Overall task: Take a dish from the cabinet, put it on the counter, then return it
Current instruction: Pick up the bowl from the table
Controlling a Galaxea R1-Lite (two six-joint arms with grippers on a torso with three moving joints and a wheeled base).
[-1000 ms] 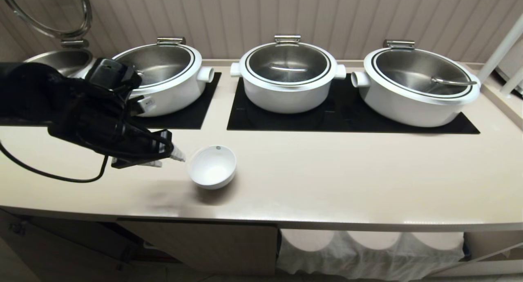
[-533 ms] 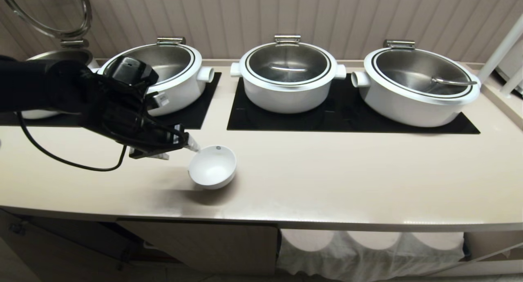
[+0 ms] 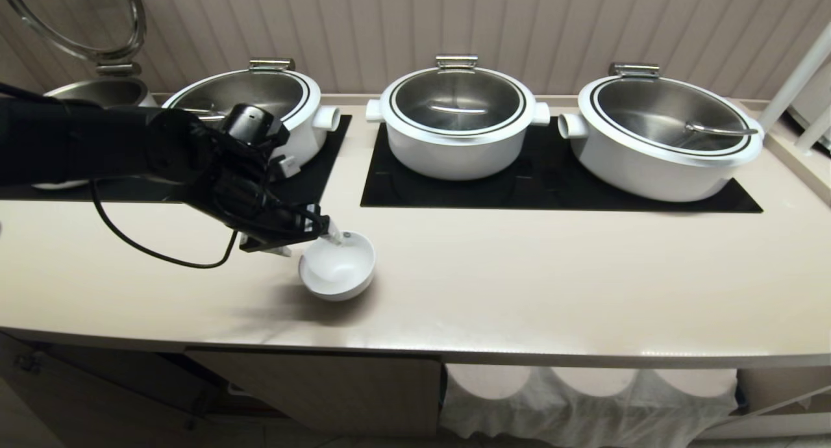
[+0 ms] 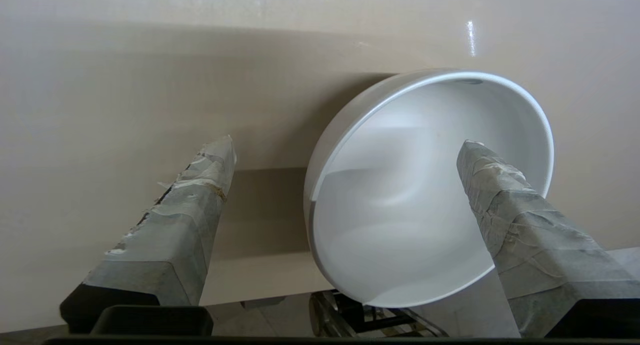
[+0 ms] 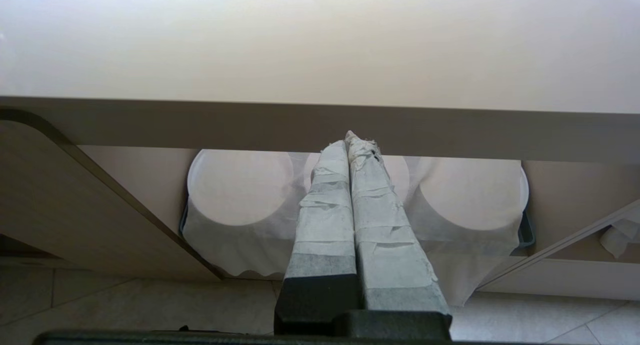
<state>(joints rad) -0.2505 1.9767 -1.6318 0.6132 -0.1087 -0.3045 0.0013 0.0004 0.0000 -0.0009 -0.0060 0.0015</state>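
Left gripper (image 3: 311, 241) advanced onto dish (image 3: 337, 266), jaws seemingly astride rim

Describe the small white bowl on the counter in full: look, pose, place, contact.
The dish is a small round plain white bowl, glossy like ceramic, empty, with a small grey mark inside near the rim. It stands upright on the counter near the front edge, in front of the black glass panels. The left gripper is open and straddles its rim, one taped finger inside the bowl, one outside; contact cannot be told.
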